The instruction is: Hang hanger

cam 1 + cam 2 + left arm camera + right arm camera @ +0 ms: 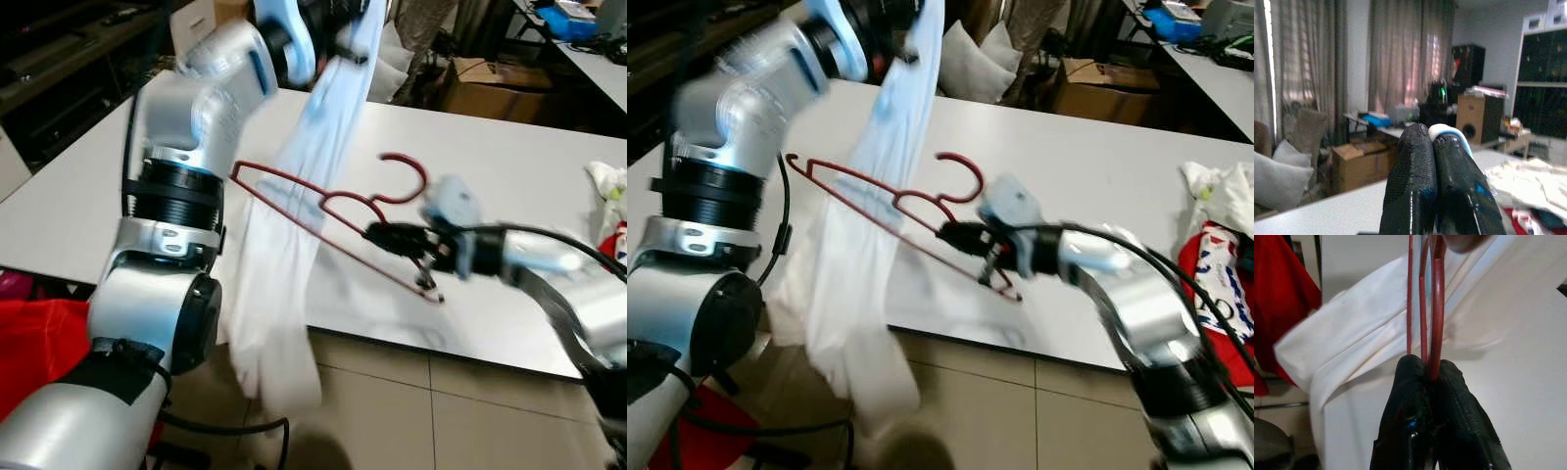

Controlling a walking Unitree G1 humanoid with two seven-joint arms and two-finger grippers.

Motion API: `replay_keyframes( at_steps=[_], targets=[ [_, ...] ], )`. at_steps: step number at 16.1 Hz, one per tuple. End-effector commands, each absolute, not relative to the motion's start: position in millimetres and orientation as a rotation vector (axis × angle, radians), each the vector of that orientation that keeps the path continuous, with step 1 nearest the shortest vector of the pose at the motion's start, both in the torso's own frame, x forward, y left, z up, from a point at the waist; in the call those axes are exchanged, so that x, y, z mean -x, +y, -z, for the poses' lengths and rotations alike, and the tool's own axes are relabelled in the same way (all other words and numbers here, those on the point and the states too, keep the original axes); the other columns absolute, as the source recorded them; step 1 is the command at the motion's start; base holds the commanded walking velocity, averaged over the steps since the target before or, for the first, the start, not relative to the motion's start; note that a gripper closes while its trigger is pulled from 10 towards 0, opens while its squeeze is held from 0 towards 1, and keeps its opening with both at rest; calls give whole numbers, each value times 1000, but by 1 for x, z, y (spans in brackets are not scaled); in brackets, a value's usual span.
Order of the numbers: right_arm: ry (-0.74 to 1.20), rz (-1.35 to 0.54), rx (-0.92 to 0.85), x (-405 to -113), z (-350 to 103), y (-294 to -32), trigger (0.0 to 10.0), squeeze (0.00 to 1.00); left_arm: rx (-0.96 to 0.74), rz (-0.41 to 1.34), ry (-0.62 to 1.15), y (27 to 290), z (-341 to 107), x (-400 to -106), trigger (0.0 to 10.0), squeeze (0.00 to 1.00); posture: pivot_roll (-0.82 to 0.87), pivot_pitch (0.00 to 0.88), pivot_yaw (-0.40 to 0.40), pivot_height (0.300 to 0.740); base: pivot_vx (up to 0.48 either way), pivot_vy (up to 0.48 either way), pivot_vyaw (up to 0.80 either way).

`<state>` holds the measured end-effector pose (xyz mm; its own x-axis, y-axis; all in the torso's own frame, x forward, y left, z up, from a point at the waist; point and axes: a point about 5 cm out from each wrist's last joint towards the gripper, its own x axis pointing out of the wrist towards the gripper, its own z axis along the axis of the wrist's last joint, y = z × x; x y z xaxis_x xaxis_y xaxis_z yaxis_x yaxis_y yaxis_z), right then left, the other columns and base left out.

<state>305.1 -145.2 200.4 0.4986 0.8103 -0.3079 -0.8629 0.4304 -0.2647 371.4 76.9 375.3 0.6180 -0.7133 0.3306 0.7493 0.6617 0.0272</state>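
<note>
A dark red wire hanger (323, 201) hangs in the air above the white table (509, 186), its hook up and to the right. My right gripper (377, 233) is shut on the hanger near its neck; the wrist view shows the fingers (1420, 396) pinching the red wires (1432, 308). A long white garment (294, 245) hangs down from my left gripper (348, 44), which is raised high at the table's far side and shut on the cloth's top edge (1447, 131). The hanger's left arm passes in front of the hanging cloth.
More clothes lie at the table's right end, white (1220, 191) and red patterned (1215, 274). Red cloth (34, 343) sits low on the left. Cardboard boxes (490, 83) and cushions (970, 64) stand beyond the table. Tiled floor (431, 401) lies in front.
</note>
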Motion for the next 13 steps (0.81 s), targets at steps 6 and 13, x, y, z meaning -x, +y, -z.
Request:
replay_keyframes(
  at_steps=[6, 13],
  targets=[
    [-27, -616, 665, -396, -262, -158, 10000, 0, 185, 762, -650, 123, -461, -338, 10000, 0, -63, 0, -83, 740, 0, 0, 0],
    [-579, -337, 512, -404, -369, -154, 10000, 0, 251, 631, -807, 164, -479, -323, 10000, 0, -53, 2, -105, 740, 0, 0, 0]
  ],
)
